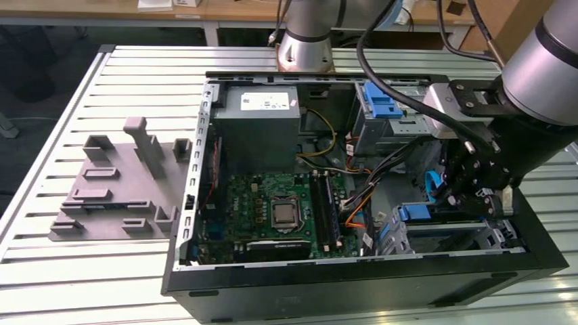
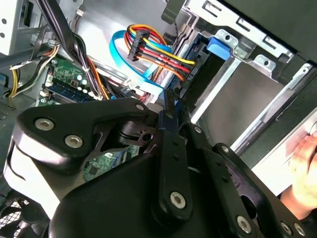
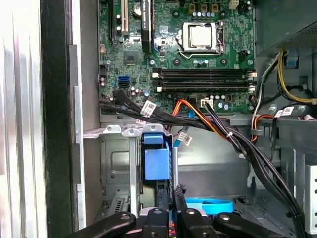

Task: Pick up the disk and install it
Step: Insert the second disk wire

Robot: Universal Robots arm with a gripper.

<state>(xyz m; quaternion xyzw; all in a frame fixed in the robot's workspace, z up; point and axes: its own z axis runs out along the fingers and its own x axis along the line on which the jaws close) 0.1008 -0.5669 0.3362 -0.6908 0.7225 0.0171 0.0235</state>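
Observation:
The disk stands edge-on in the silver drive bay (image 3: pixel 116 168) at the lower corner of the open computer case (image 1: pixel 361 271). Its blue plastic frame (image 3: pixel 156 163) faces me in the first wrist view. It also shows as a blue tab (image 2: pixel 220 45) in the second wrist view and as a blue piece (image 1: pixel 415 212) in the exterior view. My gripper (image 3: pixel 176 192) hangs inside the case just off the disk's framed end. Its thin black fingertips (image 2: pixel 169 99) are nearly closed, most likely on something thin between them. The gripper shows below the arm from outside.
Bundles of coloured cables (image 2: pixel 158 57) and a blue ribbon cable (image 3: pixel 210 206) run close to the fingers. The motherboard (image 1: pixel 271 210), a grey power box (image 1: pixel 262 118) and a blue latch (image 1: pixel 380 101) fill the case. A hand (image 2: pixel 304 163) rests outside the bay. A grey fixture (image 1: pixel 126 183) sits on the table.

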